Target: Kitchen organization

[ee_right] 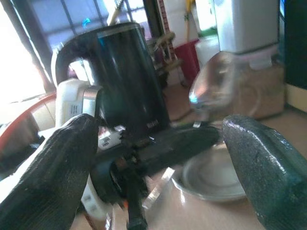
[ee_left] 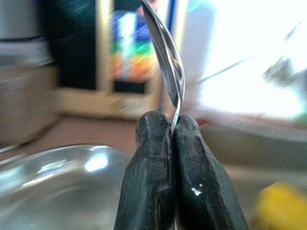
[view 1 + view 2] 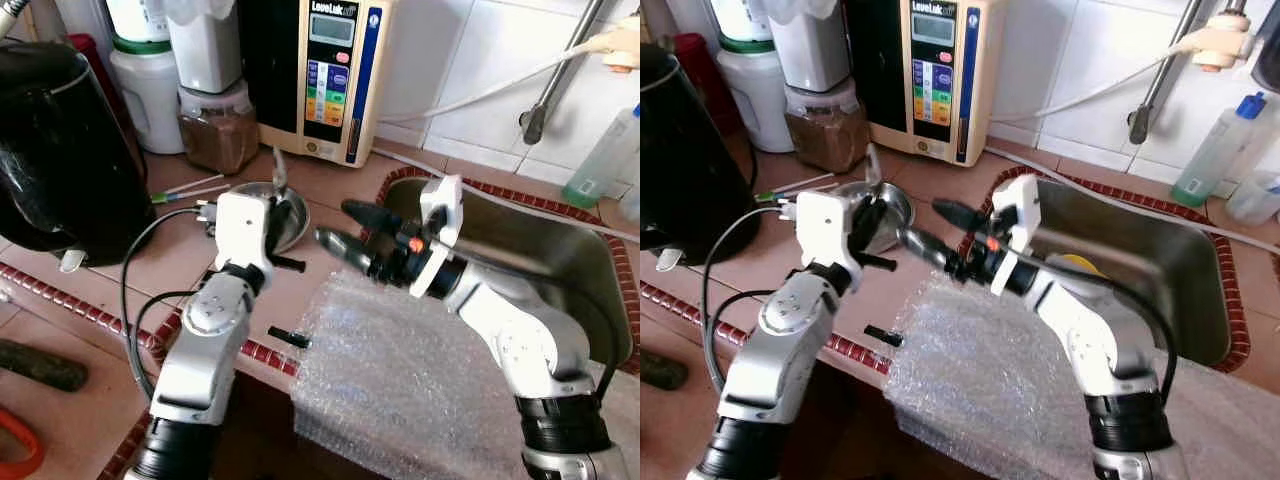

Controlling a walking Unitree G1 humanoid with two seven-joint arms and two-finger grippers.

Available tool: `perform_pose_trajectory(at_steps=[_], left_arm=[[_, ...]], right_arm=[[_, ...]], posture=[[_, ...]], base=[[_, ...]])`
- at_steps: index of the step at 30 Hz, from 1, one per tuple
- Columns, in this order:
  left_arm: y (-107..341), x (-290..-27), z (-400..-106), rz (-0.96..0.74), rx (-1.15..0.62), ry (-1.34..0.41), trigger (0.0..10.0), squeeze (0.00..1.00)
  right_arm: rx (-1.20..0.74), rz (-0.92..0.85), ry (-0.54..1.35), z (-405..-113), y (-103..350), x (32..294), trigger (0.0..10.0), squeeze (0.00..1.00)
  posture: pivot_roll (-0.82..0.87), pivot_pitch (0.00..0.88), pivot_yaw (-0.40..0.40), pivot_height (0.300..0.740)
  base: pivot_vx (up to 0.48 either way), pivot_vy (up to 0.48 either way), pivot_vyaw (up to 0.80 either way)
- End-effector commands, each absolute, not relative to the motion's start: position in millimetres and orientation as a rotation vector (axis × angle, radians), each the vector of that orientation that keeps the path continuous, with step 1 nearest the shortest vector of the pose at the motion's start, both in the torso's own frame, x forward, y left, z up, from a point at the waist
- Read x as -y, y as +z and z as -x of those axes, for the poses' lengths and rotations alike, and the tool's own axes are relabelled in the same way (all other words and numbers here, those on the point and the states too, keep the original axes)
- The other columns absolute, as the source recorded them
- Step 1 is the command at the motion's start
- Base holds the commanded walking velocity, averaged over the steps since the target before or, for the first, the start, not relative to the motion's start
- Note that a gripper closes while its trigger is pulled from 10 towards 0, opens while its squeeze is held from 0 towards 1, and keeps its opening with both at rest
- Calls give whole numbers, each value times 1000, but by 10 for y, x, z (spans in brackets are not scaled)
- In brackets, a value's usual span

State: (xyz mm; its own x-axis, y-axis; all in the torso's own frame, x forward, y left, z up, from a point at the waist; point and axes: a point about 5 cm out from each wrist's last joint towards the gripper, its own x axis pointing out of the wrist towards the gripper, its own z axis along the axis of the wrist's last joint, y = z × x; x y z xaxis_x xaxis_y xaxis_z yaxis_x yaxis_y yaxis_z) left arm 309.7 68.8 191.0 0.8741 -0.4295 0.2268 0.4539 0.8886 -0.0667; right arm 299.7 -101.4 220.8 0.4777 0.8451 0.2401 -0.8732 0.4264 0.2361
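Terracotta tiles cover the bench, with white wall tile behind and a steel sink [image 3: 560, 270] set in at the right end. Held upright over the bench's middle is a spoon [image 3: 279, 172], its handle pinched tight between the closed fingers [image 2: 153, 158] of the left gripper [image 3: 281, 212]; the wrist view shows the bowl of the spoon rising above the fingertips. Just below and behind it sits a small steel bowl [image 3: 262, 200], near the bench's middle. The right gripper [image 3: 350, 227] hangs at the sink's near left corner, fingers spread and empty, aimed across at the left one. Bubble wrap [image 3: 400, 370] lies over the front edge beneath it.

My guess is that the spoon is mid-carry, either to be handed across or set down, possibly in the bowl or sink. A handover would need the right fingers brought around the spoon before the left lets go.

Both arms are raised and bent at the elbow, wrists turned inward. A black kettle [image 3: 60, 150] stands at the left end; jars [image 3: 215, 110] and a water unit [image 3: 325, 70] line the back edge
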Motion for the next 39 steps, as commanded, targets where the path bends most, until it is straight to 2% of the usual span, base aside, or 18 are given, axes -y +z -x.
perform_pose_trajectory(at_steps=[1,6,10,17,20,26,32,33,39], left_arm=[[2049,-540,-3098,155,290,-566,0,0],[2076,-434,-3098,157,316,-641,0,0],[2067,-364,-3096,151,329,-683,0,0],[2033,-214,-3010,197,326,-793,0,0],[2017,-196,-2996,192,326,-801,0,0],[2014,-191,-2995,175,330,-808,0,0],[1995,-188,-2992,165,327,-815,0,0],[1993,-187,-2990,158,328,-818,0,0],[1979,-199,-2999,142,325,-811,0,0]], right_arm=[[103,-376,1058,-2999,2254,1059,10000,0],[121,-425,1035,-3012,2302,1081,10000,0],[134,-395,989,-3039,2331,1084,10000,0],[193,-437,866,-3156,2441,1063,10000,0],[199,-437,840,-3185,2447,1057,10000,0],[228,-388,660,-3343,2455,1161,10000,0],[229,-385,635,-3382,2462,1189,10000,0],[233,-390,615,-3397,2459,1206,0,0],[243,-388,583,-3412,2453,1243,0,0]], posture=[[-60,36,-38,740],[-66,37,-37,740],[-73,39,-32,740],[-72,40,-29,740],[-71,41,-29,740],[-66,41,-30,740],[-67,40,-26,740],[-65,40,-26,740],[-66,38,-23,740]], base=[[0,0,0],[0,0,0],[0,0,0],[0,0,0],[0,0,0],[0,0,0],[0,0,0],[0,0,0],[0,0,0]])
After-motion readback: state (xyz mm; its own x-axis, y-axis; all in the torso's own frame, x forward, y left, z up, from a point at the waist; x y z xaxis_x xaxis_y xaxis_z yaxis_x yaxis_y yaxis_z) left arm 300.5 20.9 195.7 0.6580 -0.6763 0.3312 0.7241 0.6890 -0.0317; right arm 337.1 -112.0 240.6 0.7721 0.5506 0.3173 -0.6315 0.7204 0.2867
